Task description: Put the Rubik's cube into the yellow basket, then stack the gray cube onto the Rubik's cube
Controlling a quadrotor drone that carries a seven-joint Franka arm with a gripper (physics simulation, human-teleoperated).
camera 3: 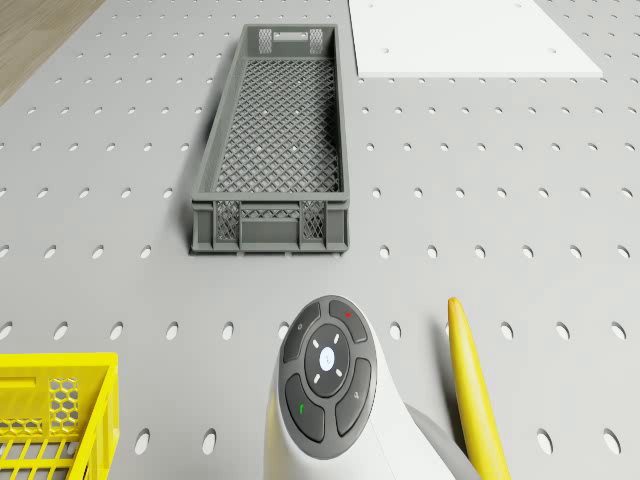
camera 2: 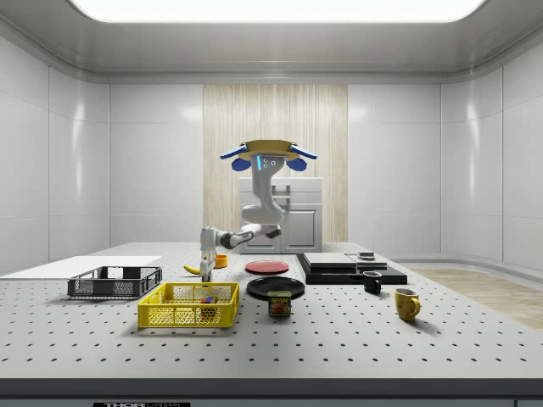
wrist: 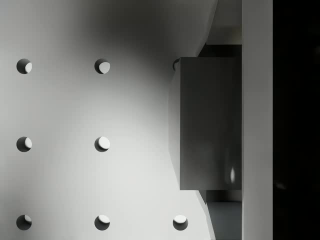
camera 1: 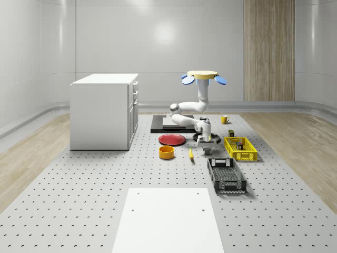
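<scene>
The drone (camera 1: 202,77) hovers above the table. Its white arm (camera 3: 325,372) bends down to the gripper (camera 1: 206,146), which hangs low over the perforated table between the banana and the yellow basket (camera 1: 240,149). In the wrist view the gray cube (wrist: 210,122) sits very close, resting on the table right by the gripper. The Rubik's cube (camera 2: 208,298) lies inside the yellow basket (camera 2: 188,306). In the side view the gripper (camera 2: 206,264) points straight down behind the basket.
A gray mesh crate (camera 1: 226,176) stands just in front of the basket. A banana (camera 3: 475,392), orange bowl (camera 1: 167,152) and red plate (camera 1: 172,139) lie nearby. A can (camera 2: 279,303), black plate (camera 2: 275,287), two mugs, a black tray (camera 1: 171,124) and white cabinet (camera 1: 104,110) stand around.
</scene>
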